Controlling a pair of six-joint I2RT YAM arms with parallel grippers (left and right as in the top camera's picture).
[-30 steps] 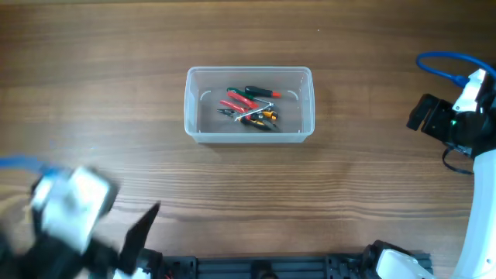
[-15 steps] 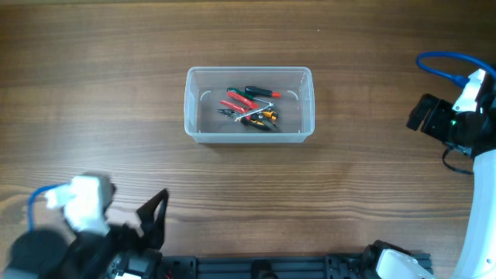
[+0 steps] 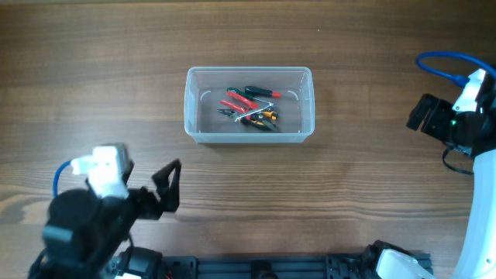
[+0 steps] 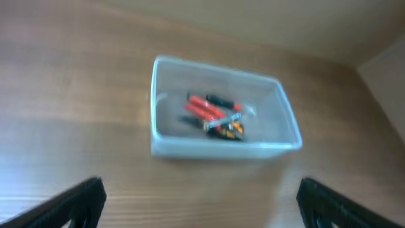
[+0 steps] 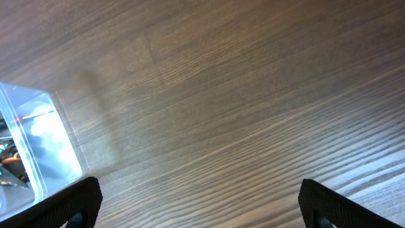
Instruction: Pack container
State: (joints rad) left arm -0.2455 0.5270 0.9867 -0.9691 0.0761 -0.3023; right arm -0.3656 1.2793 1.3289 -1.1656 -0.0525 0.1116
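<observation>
The clear plastic container stands on the wooden table at centre back. It holds several small hand tools with red, green and orange handles. It also shows in the left wrist view, blurred, and its corner shows in the right wrist view. My left gripper is open and empty at the front left, well short of the container; its fingers show in the left wrist view. My right gripper is open and empty over bare wood at the far right, away from the container.
A blue cable loops by the right arm at the table's right edge. A black rail runs along the front edge. The left wrist view shows the table's far edge and a pale surface at the right.
My left arm has come down and to the right from the front left corner, its gripper now pointing toward the container. The right arm and the container have not moved.
</observation>
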